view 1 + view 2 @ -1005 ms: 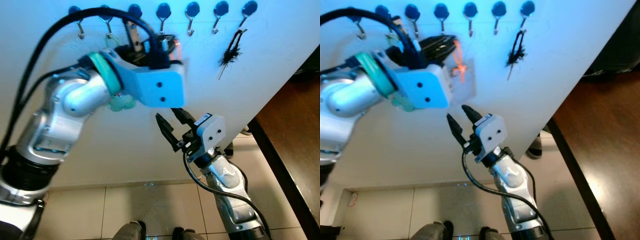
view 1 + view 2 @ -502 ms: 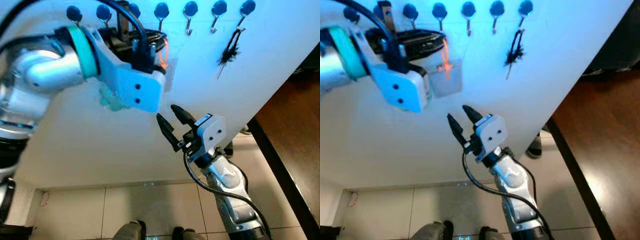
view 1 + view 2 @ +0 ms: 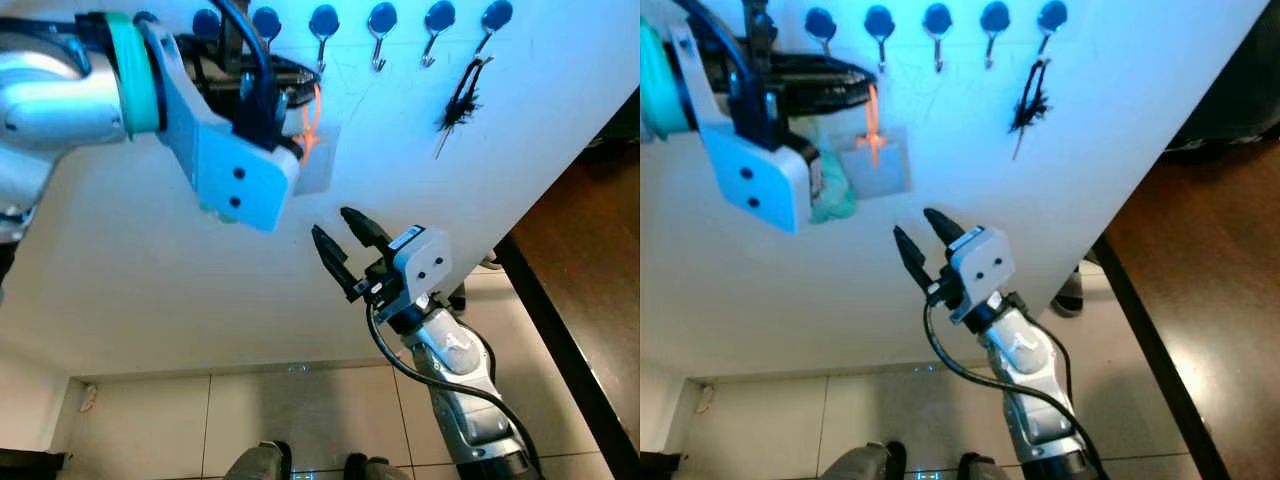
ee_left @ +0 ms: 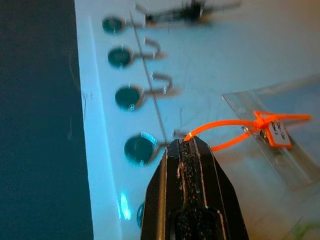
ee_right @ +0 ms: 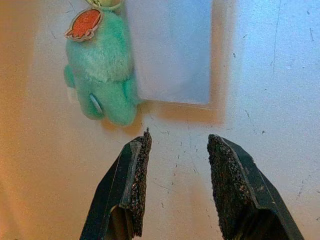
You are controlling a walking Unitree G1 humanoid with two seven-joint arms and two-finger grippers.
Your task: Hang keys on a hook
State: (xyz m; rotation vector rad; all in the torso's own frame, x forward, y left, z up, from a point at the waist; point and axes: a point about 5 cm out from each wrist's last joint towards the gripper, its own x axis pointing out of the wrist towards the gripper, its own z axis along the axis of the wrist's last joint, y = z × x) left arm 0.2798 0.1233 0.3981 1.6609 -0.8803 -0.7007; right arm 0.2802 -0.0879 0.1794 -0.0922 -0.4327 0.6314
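Note:
My left gripper [image 4: 182,143] is shut on an orange zip-tie loop [image 4: 225,131]. It is raised against the white wall, just under the row of blue-capped hooks [image 3: 325,20]. From the loop hangs a clear plastic tag [image 3: 880,170]; a green plush charm [image 3: 830,197] hangs apart from it. In the left wrist view the fingertips sit close to one hook [image 4: 141,148], but I cannot tell whether the loop is over it. My right gripper [image 3: 333,222] is open lower down, pointing up at the tag [image 5: 170,50] and the plush [image 5: 102,75] with nothing between its fingers.
A black tasselled item [image 3: 462,95] hangs from the rightmost hook. A dark wooden surface [image 3: 590,290] runs along the right. Below lies pale tiled floor [image 3: 300,410], with a person's feet [image 3: 265,462] at the bottom edge.
My left gripper has turned almost in place by the hook row, carrying the loop and tag with it. The right arm has not moved.

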